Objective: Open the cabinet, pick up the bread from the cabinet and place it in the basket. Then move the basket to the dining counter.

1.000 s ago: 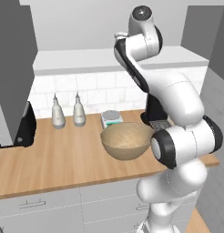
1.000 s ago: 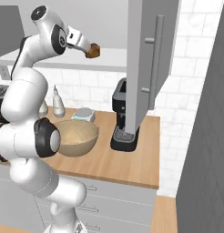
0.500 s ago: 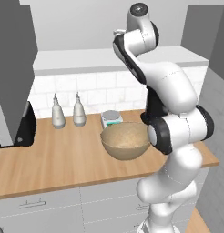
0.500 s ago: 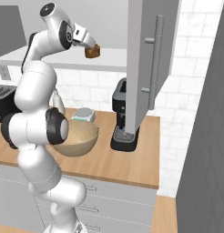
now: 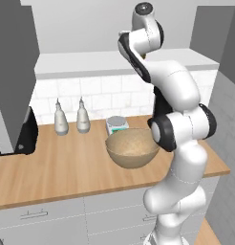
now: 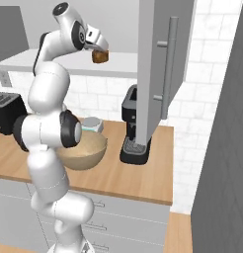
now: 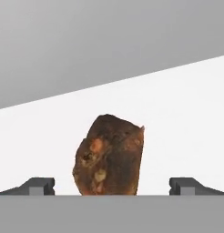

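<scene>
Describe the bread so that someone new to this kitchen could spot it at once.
Look up at the open grey cabinet above the wood worktop. On its white shelf, just before the open pincer, stands the bread, a small dark brown crusty chunk, much darker and smaller than the tan basket below.

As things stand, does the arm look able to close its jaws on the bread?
Probably yes. The bread sits between the wide-open gripper fingertips on the white cabinet shelf, with a gap on each side and nothing between them. The open cabinet door hangs off to the side.

We count two bottles (image 5: 61, 118); one basket (image 5: 133, 149); one bread (image 7: 109, 156); one coffee machine (image 6: 133, 123); one toaster (image 6: 6, 112).
</scene>
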Controlling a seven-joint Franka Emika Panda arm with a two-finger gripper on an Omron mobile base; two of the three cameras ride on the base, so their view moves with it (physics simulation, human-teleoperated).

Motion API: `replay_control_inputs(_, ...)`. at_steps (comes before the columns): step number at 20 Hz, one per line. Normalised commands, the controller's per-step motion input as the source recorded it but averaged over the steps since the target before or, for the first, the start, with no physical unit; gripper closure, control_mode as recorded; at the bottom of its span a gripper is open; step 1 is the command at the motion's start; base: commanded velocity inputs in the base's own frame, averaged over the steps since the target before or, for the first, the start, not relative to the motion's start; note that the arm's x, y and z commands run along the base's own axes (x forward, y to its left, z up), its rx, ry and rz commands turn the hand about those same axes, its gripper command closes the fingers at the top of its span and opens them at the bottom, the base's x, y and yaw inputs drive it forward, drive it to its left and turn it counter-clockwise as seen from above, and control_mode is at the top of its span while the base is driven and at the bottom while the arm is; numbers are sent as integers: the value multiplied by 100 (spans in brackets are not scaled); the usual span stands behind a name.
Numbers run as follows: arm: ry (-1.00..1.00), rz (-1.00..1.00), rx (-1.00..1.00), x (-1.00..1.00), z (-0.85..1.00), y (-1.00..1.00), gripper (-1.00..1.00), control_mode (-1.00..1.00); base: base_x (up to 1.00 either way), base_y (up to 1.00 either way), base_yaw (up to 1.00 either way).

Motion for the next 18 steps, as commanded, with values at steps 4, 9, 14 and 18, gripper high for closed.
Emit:
replay_control_inputs(4,0,0,0,34,-9,-3,-100,-100,0,0,0)
replay_control_inputs(9,2,0,0,29,-12,-2,-100,-100,0,0,0)
replay_control_inputs(14,2,0,0,12,-31,-19,-100,-100,0,0,0)
replay_control_inputs(18,0,0,0,18,-44,-38,-100,-100,0,0,0)
